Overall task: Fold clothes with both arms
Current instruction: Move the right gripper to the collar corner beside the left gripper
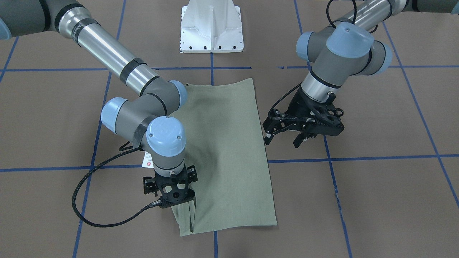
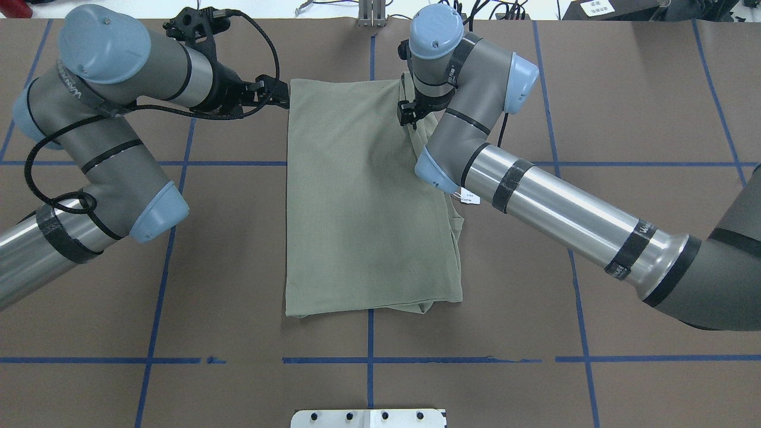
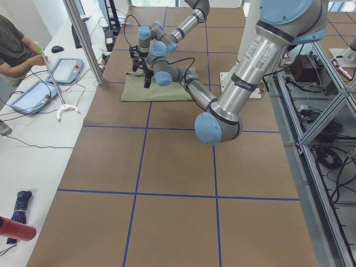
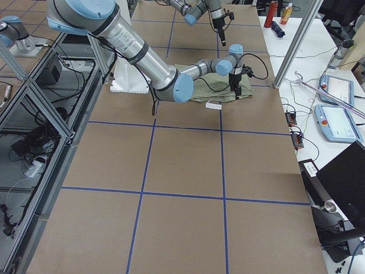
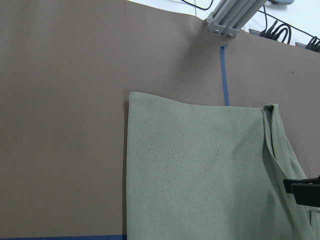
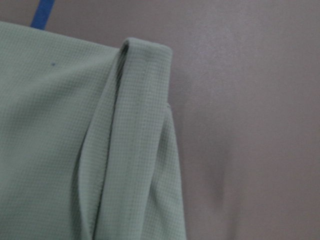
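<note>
Brown table [image 2: 238,267] bears the shirt [image 2: 362,202]; right arm [image 2: 559,208] half hides its tag [image 2: 469,197].

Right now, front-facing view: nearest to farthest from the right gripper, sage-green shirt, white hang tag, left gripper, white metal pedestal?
1. Sage-green shirt, at open right gripper.
2. White hang tag, beside wrist.
3. Left gripper, view's right.
4. White metal pedestal, top centre.

Sage-green shirt [image 2: 368,208] lies flat, folded into a long rectangle.

Your brown counter [image 2: 238,267] carries a blue tape grid [image 2: 370,333]; a tablet [image 4: 336,123] lies on the white side counter [image 3: 28,161].
</note>
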{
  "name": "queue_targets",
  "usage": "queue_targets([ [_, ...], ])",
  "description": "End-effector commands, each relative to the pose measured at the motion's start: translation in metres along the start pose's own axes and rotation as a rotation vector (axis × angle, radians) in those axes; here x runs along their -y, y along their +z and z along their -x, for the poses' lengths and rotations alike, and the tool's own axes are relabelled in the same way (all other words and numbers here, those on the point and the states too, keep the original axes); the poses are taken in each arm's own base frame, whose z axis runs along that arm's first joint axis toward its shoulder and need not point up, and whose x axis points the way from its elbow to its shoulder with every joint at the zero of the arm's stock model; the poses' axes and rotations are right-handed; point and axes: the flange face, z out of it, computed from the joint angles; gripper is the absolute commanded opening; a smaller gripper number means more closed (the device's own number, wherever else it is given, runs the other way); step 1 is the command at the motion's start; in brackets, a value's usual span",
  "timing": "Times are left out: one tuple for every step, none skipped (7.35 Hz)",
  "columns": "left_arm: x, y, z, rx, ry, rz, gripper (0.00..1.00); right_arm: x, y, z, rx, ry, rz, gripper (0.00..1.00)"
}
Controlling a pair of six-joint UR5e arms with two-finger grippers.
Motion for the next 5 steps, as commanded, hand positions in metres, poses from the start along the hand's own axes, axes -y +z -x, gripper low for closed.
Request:
queue_targets([
  [0.000, -0.001, -0.003, -0.006, 0.003, -0.002, 1.00, 0.013, 0.001, -0.035, -0.019, -0.011, 0.002, 1.00],
  [0.000, -0.001, -0.003, -0.006, 0.003, -0.002, 1.00, 0.014, 0.005, -0.051, -0.023, -0.028, 0.012, 1.00],
  [0.000, 0.000, -0.002, -0.005, 0.003, -0.001, 1.00, 0.014, 0.004, -0.051, -0.020, -0.023, 0.012, 1.00],
  [0.000, 0.000, -0.002, -0.005, 0.004, -0.001, 1.00, 0.020, -0.008, -0.038, -0.007, -0.027, -0.002, 1.00],
  [0.001, -0.001, -0.002, -0.004, 0.004, -0.004, 1.00, 0.025, -0.020, -0.022, 0.009, -0.038, -0.015, 1.00],
])
